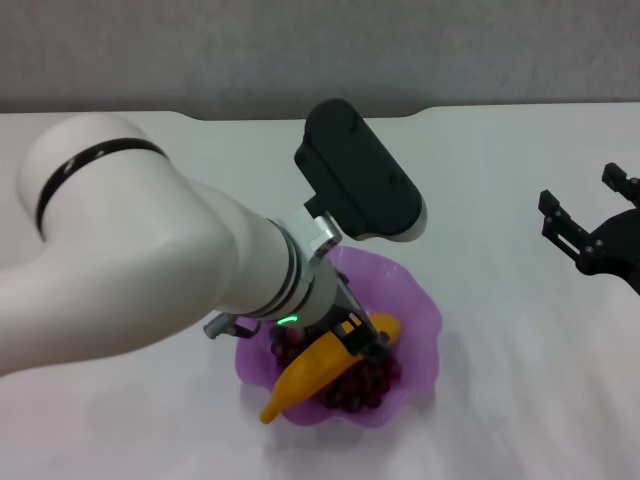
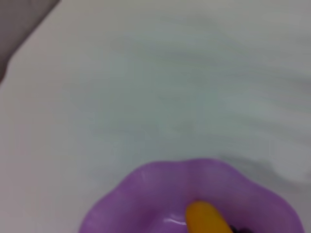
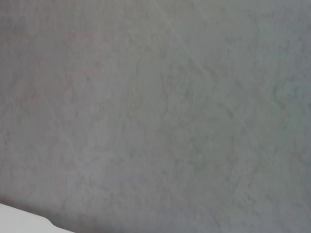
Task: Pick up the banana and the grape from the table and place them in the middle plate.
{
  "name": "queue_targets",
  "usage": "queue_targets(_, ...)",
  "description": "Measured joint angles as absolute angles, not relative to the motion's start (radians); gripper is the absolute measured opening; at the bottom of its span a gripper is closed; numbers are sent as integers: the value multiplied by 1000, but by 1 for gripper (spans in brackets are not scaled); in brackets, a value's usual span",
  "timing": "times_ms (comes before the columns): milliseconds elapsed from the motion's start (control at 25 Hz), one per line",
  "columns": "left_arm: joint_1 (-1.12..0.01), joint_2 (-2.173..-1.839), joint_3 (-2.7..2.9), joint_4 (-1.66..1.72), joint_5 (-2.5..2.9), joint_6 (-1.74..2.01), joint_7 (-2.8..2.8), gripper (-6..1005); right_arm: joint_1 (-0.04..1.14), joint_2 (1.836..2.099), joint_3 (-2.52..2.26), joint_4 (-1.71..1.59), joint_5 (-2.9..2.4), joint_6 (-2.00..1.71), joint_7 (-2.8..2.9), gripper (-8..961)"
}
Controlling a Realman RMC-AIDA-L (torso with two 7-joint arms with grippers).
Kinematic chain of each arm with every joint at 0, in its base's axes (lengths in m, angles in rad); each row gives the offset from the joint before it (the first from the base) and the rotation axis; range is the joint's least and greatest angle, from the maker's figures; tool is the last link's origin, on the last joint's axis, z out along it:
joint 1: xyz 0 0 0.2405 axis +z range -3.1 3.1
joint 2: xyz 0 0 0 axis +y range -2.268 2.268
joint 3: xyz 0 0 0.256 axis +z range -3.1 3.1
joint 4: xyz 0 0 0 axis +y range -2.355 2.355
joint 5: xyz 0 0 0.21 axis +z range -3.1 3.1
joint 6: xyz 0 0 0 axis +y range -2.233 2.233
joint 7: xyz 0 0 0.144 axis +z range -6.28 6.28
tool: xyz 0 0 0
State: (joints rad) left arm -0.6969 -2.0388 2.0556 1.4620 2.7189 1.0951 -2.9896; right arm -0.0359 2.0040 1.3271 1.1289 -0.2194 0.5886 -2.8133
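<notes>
Both fruits sit in the middle plate: the banana lies across the grape. Left gripper hovers open above the banana. Right gripper hangs released, far right.

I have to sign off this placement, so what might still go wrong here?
The curved yellow-orange banana lies on the dark red-purple grape bunch, its tip overhanging the translucent purple scalloped plate's rim; it may slide onto the white table. The left gripper hovers open above the banana. The right gripper is parked aside.
</notes>
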Motion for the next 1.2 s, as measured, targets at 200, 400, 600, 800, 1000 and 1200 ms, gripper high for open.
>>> queue_targets(200, -655, -2039, 2054, 1577, 2778, 1119, -2990, 841, -38, 2003, 1328, 1127, -219, 590, -2813, 798)
queue_targets(400, -628, -2039, 2038, 1669, 2838, 1134, -2990, 841, -37, 2003, 1328, 1130, -224, 589, -2813, 798)
queue_targets(600, -564, -2034, 1975, 1760, 2868, 1110, -2983, 841, -37, 2003, 1326, 1136, -230, 594, -2813, 798)
queue_targets(800, -421, -2031, 1860, 1883, 2861, 1002, -2925, 841, -41, 2003, 1326, 1145, -230, 595, -2806, 798)
queue_targets(1000, -268, -2031, 1791, 1961, 2855, 814, -2874, 841, -41, 2003, 1330, 1148, -230, 598, -2800, 799)
queue_targets(1200, -178, -2030, 1674, 1942, 2741, 659, -2807, 841, -43, 2003, 1343, 1143, -230, 640, -2767, 799)
